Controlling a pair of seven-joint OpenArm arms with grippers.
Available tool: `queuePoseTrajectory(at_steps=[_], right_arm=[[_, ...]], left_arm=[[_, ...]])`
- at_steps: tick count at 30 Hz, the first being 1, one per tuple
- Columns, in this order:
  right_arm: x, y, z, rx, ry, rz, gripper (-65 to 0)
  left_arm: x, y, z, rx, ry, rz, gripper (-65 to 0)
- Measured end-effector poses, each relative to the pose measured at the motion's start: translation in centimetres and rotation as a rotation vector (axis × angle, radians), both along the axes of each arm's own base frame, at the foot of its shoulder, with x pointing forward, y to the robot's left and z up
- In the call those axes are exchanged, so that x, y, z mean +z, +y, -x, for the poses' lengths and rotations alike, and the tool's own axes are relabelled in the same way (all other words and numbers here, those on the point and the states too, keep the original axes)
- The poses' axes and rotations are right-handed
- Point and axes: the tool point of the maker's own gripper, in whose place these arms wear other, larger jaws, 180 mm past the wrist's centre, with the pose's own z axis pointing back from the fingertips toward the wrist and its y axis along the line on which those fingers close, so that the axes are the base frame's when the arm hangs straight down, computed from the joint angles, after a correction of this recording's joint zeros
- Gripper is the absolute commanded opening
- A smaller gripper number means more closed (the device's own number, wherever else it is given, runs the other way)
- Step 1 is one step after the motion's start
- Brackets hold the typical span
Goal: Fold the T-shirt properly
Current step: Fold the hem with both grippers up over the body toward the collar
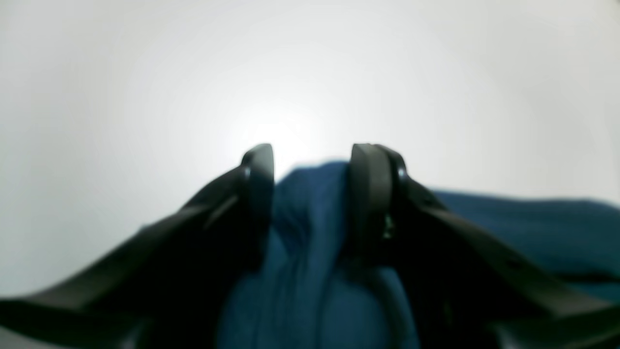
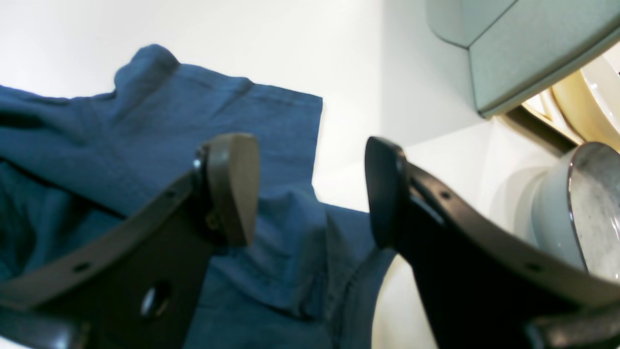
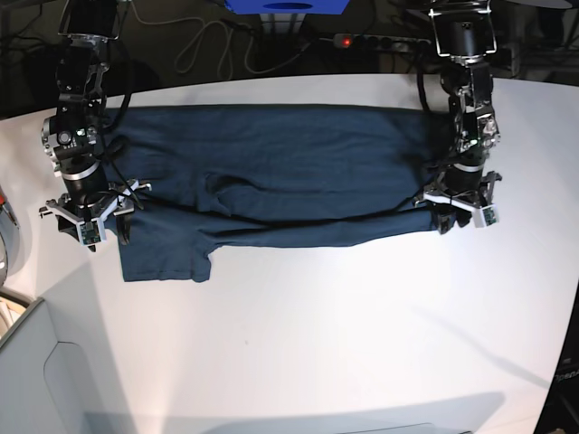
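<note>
The dark navy T-shirt (image 3: 289, 172) lies flat across the far half of the white table (image 3: 317, 334), folded lengthwise, with a sleeve at its lower left. My left gripper (image 3: 460, 217) stands at the shirt's right edge. In the left wrist view it (image 1: 312, 155) is open, its fingers on either side of a raised ridge of fabric (image 1: 310, 232). My right gripper (image 3: 90, 226) stands at the shirt's left edge. In the right wrist view it (image 2: 310, 189) is open wide well above the cloth (image 2: 145, 121), holding nothing.
A grey bin (image 3: 36, 362) sits at the table's front left corner; it also shows in the right wrist view (image 2: 523, 48) beside a grey bowl (image 2: 581, 218) and a cream plate (image 2: 591, 97). A power strip (image 3: 362, 41) and cables lie behind the table.
</note>
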Motion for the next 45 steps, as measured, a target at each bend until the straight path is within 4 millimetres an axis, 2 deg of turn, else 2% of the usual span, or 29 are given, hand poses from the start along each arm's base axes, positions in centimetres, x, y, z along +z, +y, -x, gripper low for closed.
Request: queuePoseTrajectory(at_steps=[2, 4, 10, 16, 17, 19, 23, 25, 27, 30, 41, 43, 45], right_arm=[[0.0, -0.1, 0.0, -0.002, 0.005, 0.001, -31.9], [0.1, -0.2, -0.3, -0.009, 0.012, 0.005, -31.9], [0.9, -0.7, -1.5, -0.028, 0.021, 0.022, -31.9], [3.2, -0.8, -3.8, -0.032, -0.043, 0.015, -31.8], [3.1, -1.0, -4.3, -0.043, -0.026, 0.004, -31.8], [2.0, -1.8, -5.7, -0.065, 0.049, 0.008, -31.8], [-2.5, -1.2, -7.7, 0.008, 0.273, -0.018, -31.9], [-4.6, -0.8, -8.6, 0.034, 0.356, -0.065, -31.9], [-6.5, -0.9, -8.8, 0.022, 0.421, -0.098, -31.8], [-8.3, -0.9, -8.5, 0.013, 0.482, -0.132, -31.8], [-9.2, -0.5, -7.9, 0.015, 0.496, -0.145, -33.2], [-9.3, -0.5, -7.8, 0.015, 0.498, -0.146, -38.9], [-9.4, -0.3, -7.7, 0.019, 0.489, -0.163, -49.0]], left_arm=[[-0.3, -0.1, 0.1, 0.008, 0.005, 0.006, -40.6], [-0.5, -0.3, 0.2, 0.006, 0.008, 0.01, -43.6], [-0.3, -0.3, 0.1, 0.007, 0.004, 0.014, -65.0], [-0.1, -0.3, -0.1, 0.006, -0.002, 0.013, -65.0], [-0.1, -0.3, -0.1, 0.006, -0.002, 0.013, -65.0], [0.3, -0.3, -0.1, 0.002, -0.009, 0.008, -65.0], [3.0, -0.3, -1.1, -0.009, -0.081, -0.014, -65.0], [3.8, -0.4, -1.3, -0.014, -0.098, -0.022, -65.0], [4.2, -0.8, -1.5, -0.027, -0.11, -0.025, -65.0], [4.3, -0.7, -1.6, -0.025, -0.111, -0.026, -65.0], [4.2, -0.7, -1.5, -0.025, -0.11, -0.026, -65.0], [4.2, -0.7, -1.5, -0.025, -0.11, -0.025, -65.0], [4.2, -0.7, -1.5, -0.025, -0.11, -0.026, -65.0]])
